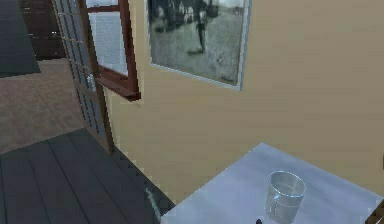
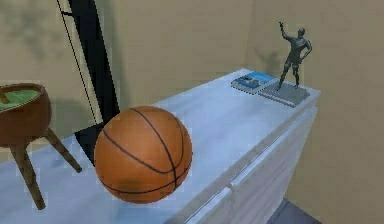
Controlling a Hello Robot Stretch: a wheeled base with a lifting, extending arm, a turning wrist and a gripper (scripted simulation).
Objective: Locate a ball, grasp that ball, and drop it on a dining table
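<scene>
The orange basketball with black seams point(image 2: 143, 153) is nearest, big in the arm side view, at the near edge of a white cabinet with panelled fronts point(image 2: 262, 150). Whether it rests on that top or hangs clear of it cannot be told. How the gripper's fingers stand, and whether they have anything, cannot be told either.

Left of the ball is a brown wooden pot on splayed legs with green inside point(image 2: 22, 108), cut off by the picture's edge. At the far right end, a blue-covered book point(image 2: 252, 81) and a dark metal statue of a figure with one arm raised point(image 2: 293, 55) sit back by the wall, probably as ornaments.

In the forward view, a black-and-white framed picture point(image 1: 198, 40) hangs above a pale tabletop point(image 1: 235, 180) with a clear drinking glass point(image 1: 285, 197) upright on it. It may be a dining table, though only its corner shows.
</scene>
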